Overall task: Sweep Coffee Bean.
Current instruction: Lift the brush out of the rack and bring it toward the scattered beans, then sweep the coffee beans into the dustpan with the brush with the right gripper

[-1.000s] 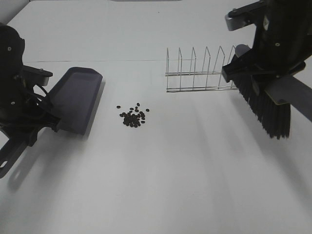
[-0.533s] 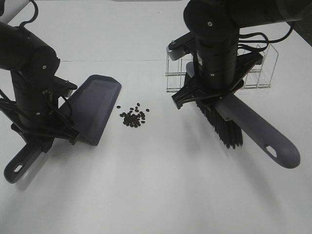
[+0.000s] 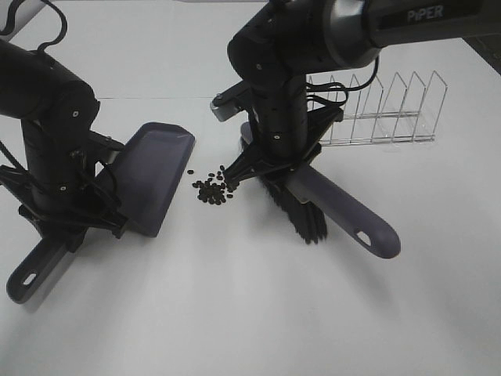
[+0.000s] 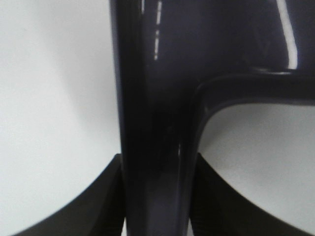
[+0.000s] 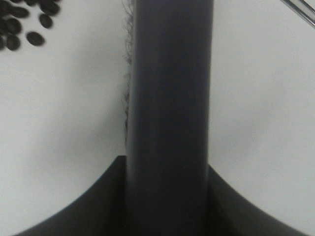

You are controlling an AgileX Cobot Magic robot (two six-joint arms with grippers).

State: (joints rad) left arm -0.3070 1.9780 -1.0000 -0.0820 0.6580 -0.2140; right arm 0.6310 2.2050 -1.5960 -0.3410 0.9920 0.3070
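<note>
Grey-purple dustpan, handle clamped in left gripper; matching brush, handle clamped in right gripper, bristles apparently just beside coffee bean pile.

The right gripper carried the brush leftward from in front of the wire rack to just beside the coffee bean pile, its bristles down at the counter. The left gripper brought the dustpan in from the edge, nearer the beans.
</note>
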